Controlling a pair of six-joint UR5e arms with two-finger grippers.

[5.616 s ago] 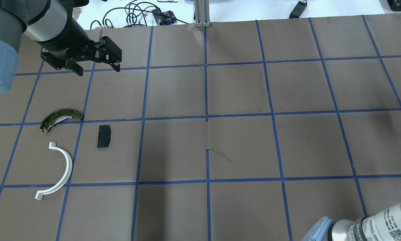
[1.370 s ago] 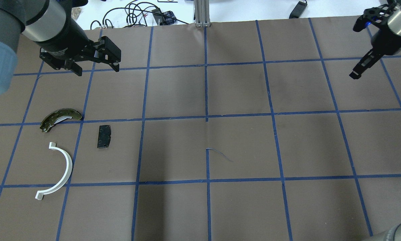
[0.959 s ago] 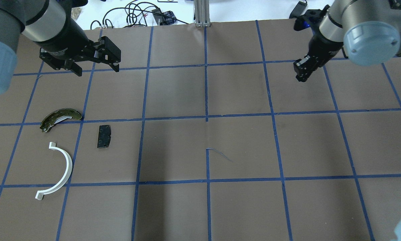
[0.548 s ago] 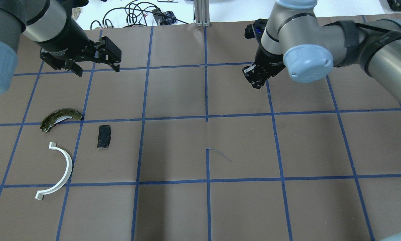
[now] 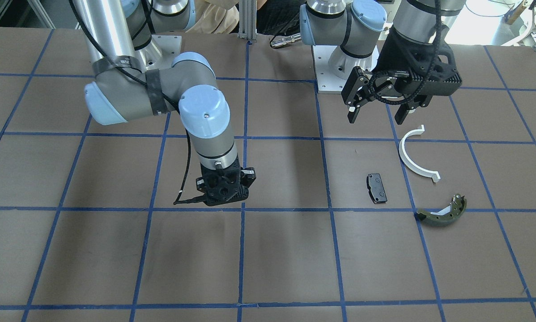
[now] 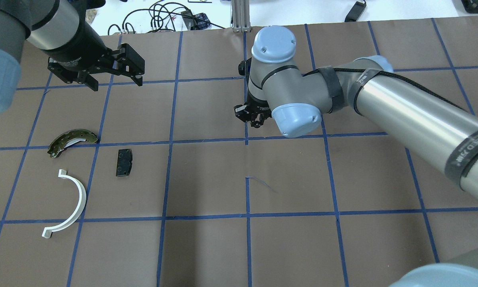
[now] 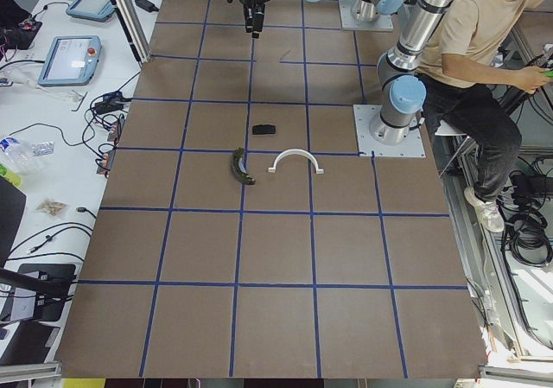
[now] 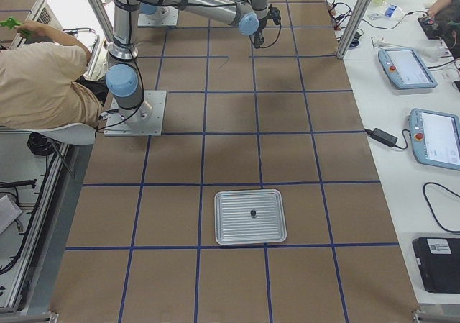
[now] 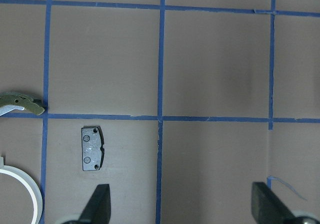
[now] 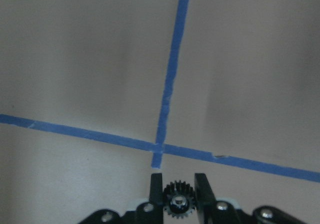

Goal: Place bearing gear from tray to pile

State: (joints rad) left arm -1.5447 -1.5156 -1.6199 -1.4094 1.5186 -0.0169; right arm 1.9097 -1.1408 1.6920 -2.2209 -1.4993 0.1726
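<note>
- From the front: the right gripper [image 5: 223, 201] hangs low over the brown table [image 5: 93, 250], near the middle, close above the blue tape lines [image 5: 295, 209]. From here you cannot tell what it holds. The left gripper [image 5: 377, 117] is up in the air, its fingers spread wide with nothing between them. Close by on the table lies the pile: a white half-ring [image 5: 404, 157], a black pad [image 5: 377, 188] and a green brake shoe [image 5: 436, 219]. They are near each other but not touching.
- From above: the right gripper is well apart from the pile, which lies on the robot's left side.
- From the left end: a person [image 7: 471, 25] sits beside the table.
- From the right end: a silver tray [image 8: 230, 229] lies flat, far from both grippers. One small dark thing [image 8: 252, 213] sits in its middle.
- Left wrist camera: two spread fingers show at the bottom. The black pad lies below, with bits of the green brake shoe and the white half-ring at the edge.
- Right wrist camera: the two fingers pinch the bearing gear [image 10: 176, 202], a little black toothed wheel with a shiny middle, over a crossing of blue tape lines.
</note>
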